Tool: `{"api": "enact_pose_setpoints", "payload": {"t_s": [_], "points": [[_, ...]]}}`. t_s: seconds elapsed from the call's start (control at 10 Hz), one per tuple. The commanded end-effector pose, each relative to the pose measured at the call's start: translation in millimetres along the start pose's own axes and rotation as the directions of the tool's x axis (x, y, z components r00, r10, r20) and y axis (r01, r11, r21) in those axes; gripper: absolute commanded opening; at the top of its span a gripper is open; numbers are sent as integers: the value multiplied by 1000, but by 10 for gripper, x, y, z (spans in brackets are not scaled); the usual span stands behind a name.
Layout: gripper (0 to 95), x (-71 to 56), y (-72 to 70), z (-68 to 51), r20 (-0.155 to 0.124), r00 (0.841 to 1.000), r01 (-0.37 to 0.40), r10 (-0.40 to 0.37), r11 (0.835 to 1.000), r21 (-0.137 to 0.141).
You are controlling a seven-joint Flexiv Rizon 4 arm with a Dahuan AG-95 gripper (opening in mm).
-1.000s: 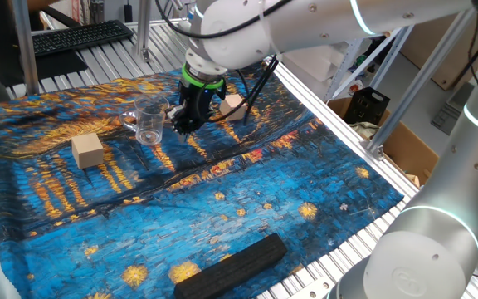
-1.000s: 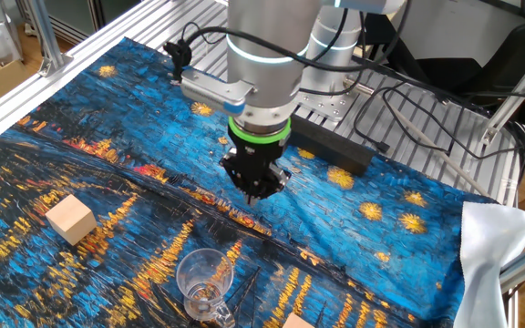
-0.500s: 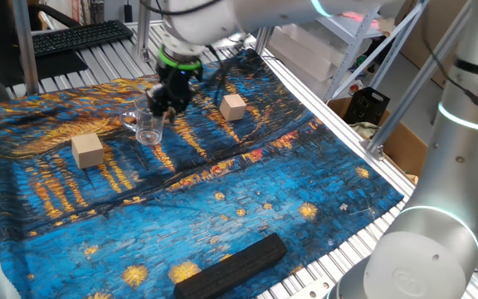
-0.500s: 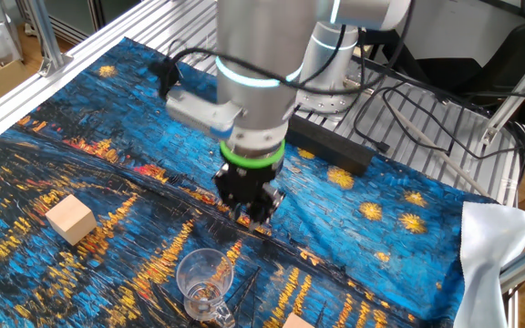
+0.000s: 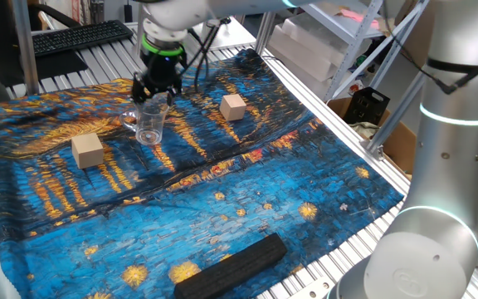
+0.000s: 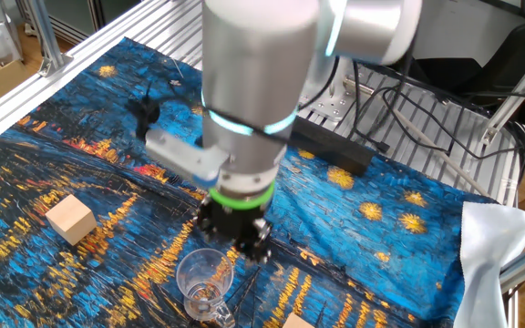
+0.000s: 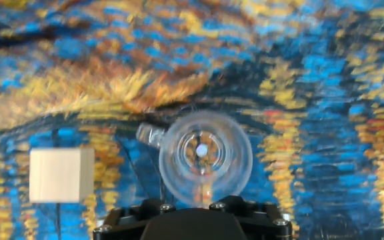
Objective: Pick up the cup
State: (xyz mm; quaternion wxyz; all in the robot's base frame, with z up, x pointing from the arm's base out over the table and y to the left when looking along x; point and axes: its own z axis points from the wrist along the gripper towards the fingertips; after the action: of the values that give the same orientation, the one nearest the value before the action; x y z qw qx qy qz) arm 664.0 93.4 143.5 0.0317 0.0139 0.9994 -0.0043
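Painted cloth (image 5: pixel 247 178) | arm vertical | jaws above cup (image 5: pixel 150 123)

one fixed view: looking down across the cup (image 5: pixel 151 122) | the other: facing from the opposite side | hand view: hovering close overhead, all sharing it

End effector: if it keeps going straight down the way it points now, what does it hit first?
Most likely the cup, around its rim: the end effector hangs just above it, roughly centred in the hand view. Exact offset is unclear.
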Motion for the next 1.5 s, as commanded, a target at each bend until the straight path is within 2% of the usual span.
{"api": "enact_pose_setpoints", "payload": {"t_s": [0.1, 0.4, 0.5, 0.6, 0.7, 1.0, 1.2, 1.5], "points": [[950, -143, -2, 35, -3, 1000, -6, 6, 1000, 2], [950, -302, 4, 113, 3, 1000, -9, 9, 1000, 2], [950, -352, -1, 135, 2, 1000, -4, 4, 1000, 7], [950, -389, -14, 157, 2, 1000, 6, -6, 1000, 28], [950, -419, -35, 192, 3, 1000, 3, -3, 1000, 23], [950, -469, -104, 286, 3, 1000, 13, -13, 1000, 8], [950, -479, -123, 337, 0, 1000, 6, -6, 1000, -16], [950, -401, -65, 416, 1, 1000, -6, 6, 1000, -22]]}}
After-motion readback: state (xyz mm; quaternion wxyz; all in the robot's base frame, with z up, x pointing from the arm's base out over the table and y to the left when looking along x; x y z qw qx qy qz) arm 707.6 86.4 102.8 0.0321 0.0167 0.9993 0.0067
